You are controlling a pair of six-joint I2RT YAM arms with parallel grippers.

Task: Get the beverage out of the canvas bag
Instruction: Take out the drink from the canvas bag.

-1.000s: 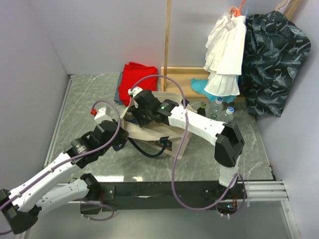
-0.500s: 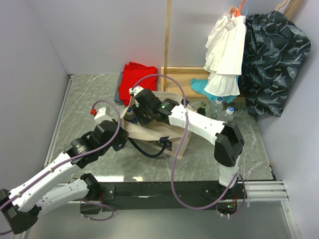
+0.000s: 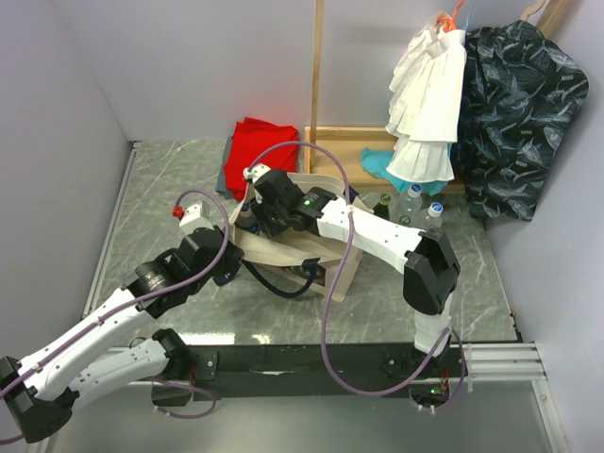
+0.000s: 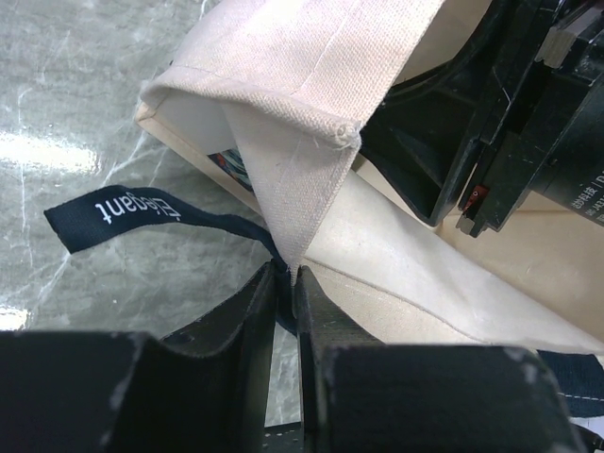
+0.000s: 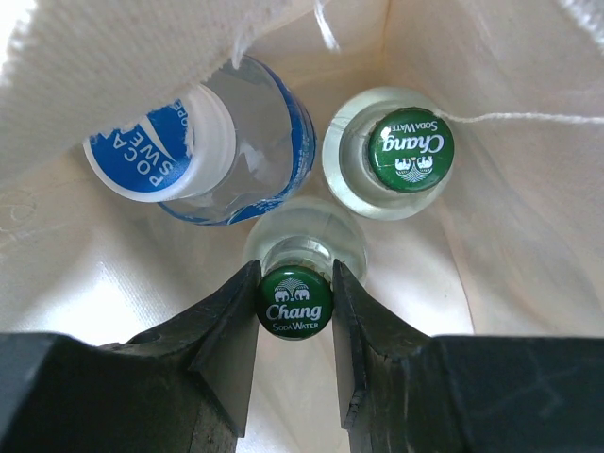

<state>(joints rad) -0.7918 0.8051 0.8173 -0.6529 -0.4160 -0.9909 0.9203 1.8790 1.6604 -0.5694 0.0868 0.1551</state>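
Down inside the beige canvas bag (image 4: pixel 311 85), right gripper (image 5: pixel 295 274) clamps a green-capped glass bottle (image 5: pixel 294 307) — left gripper (image 4: pixel 288 283) pinches the bag's fabric.

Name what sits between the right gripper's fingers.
A green-capped Chang soda bottle, gripped at its cap by the right gripper, seen in the right wrist view.

Soft, even white light fills the overhead view, which is sharp throughout, with only faint shadows on the tabletop (image 3: pixel 170 189). Beyond and left of the left hand (image 4: pixel 288 276), pale glare streaks the marble, while its own dark fingers sit blurred and underlit. Ahead of the right hand (image 5: pixel 294 281), a bright glow diffuses through the canvas bag (image 5: pixel 491 236), and the cap of the bottle (image 5: pixel 295 304) reads crisp.
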